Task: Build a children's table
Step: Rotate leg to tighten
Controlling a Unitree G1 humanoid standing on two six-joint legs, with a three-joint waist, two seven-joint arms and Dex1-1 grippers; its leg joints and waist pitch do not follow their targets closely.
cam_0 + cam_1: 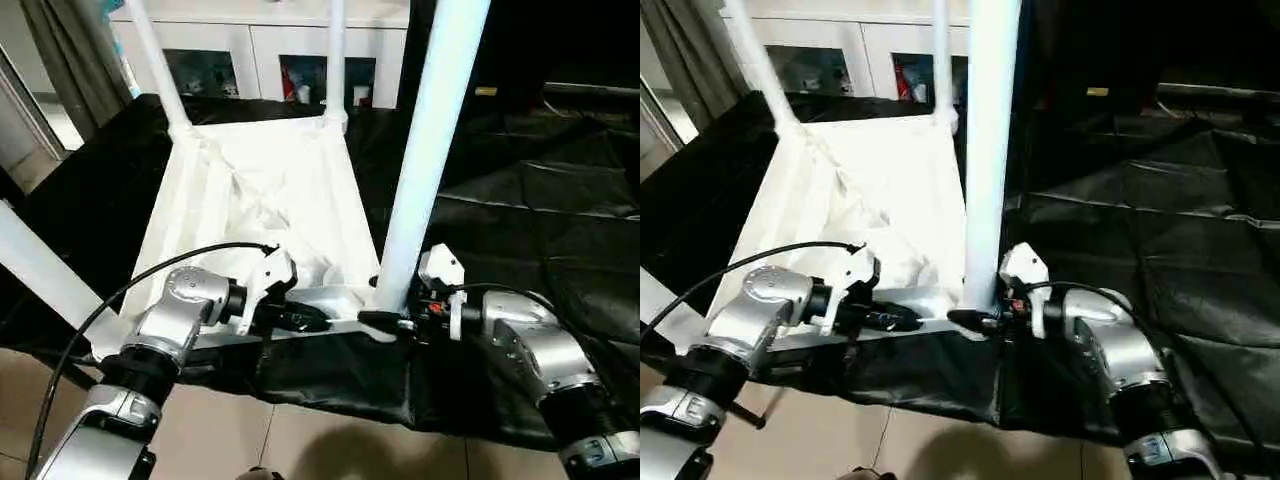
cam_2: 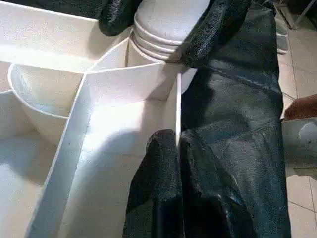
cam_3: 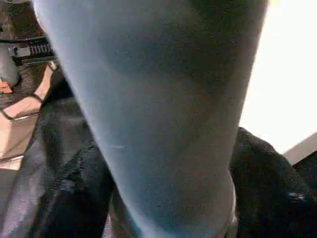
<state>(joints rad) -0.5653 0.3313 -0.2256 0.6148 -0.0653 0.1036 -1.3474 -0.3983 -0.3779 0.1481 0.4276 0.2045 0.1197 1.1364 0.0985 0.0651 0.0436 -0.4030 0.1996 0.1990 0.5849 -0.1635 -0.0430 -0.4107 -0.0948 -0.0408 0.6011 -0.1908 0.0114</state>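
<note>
The table top lies upside down on the black cloth, ribbed underside up, with legs already standing in its two far corners and another leg slanting past the near left. The leg you are working stands at the near right corner, its foot in or at the corner socket.

Your right gripper wraps the base of that leg, jaws spread roughly to the tube's width and a finger on either side, so it reads as a hold on the leg. Your left gripper has its fingers pressed together on the top's thin near edge wall, just left of the socket, pinning the top.

Keep that left pinch firm so the top cannot slide on the cloth. Hold the leg truly upright over the socket before you push; it looks slightly tilted from the head views. Press straight down along the tube, not sideways. I cannot tell whether it is fully seated, so check the ringed collar against the socket rim.
</note>
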